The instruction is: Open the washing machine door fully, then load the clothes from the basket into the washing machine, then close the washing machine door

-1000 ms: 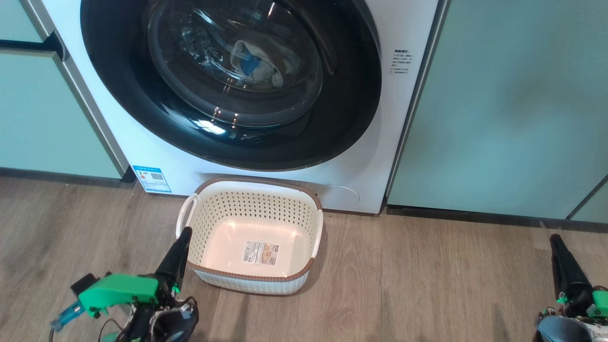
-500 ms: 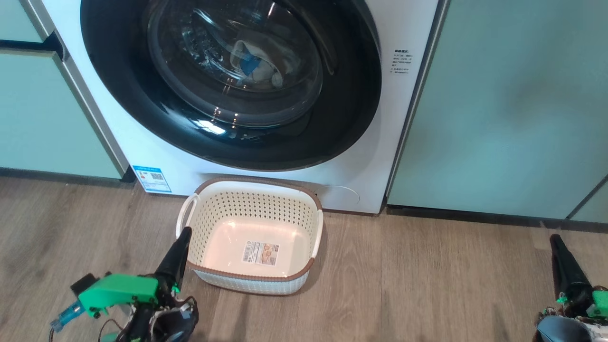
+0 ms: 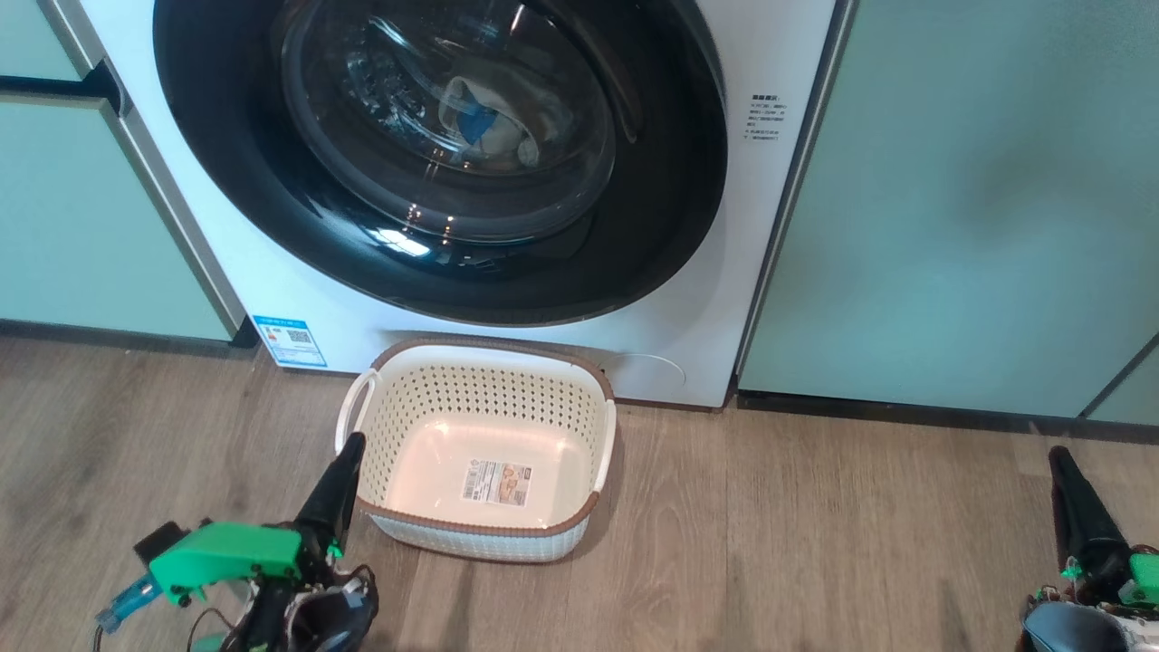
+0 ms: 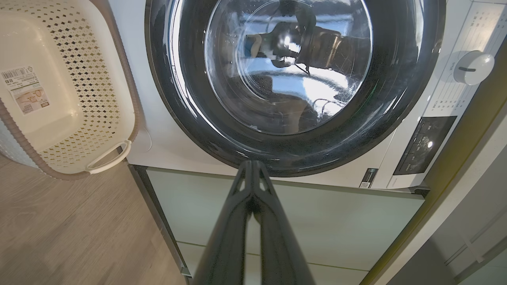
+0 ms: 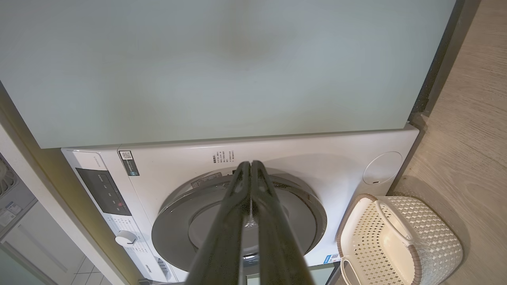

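The washing machine door [image 3: 226, 172] is closed flat against the white washing machine [image 3: 299, 299]. Through its glass bowl I see the clothes [image 3: 489, 118], pale with a blue patch, lying in the drum. The cream basket [image 3: 480, 398] stands on the floor right in front of the washer, holding nothing but its floor label. My left gripper [image 3: 351, 444] is shut, its tip beside the basket's near left corner. At the lower right my right gripper [image 3: 1058, 455] is shut too, well apart from the basket. The left wrist view looks at the door [image 4: 293, 67] past my shut fingers [image 4: 250, 163].
Pale green cabinets [image 3: 960, 199] flank the washer on both sides. Wooden floor [image 3: 797, 543] stretches between the basket and my right gripper. The washer's control panel [image 5: 103, 190] and white dial [image 4: 473, 67] sit at its top edge.
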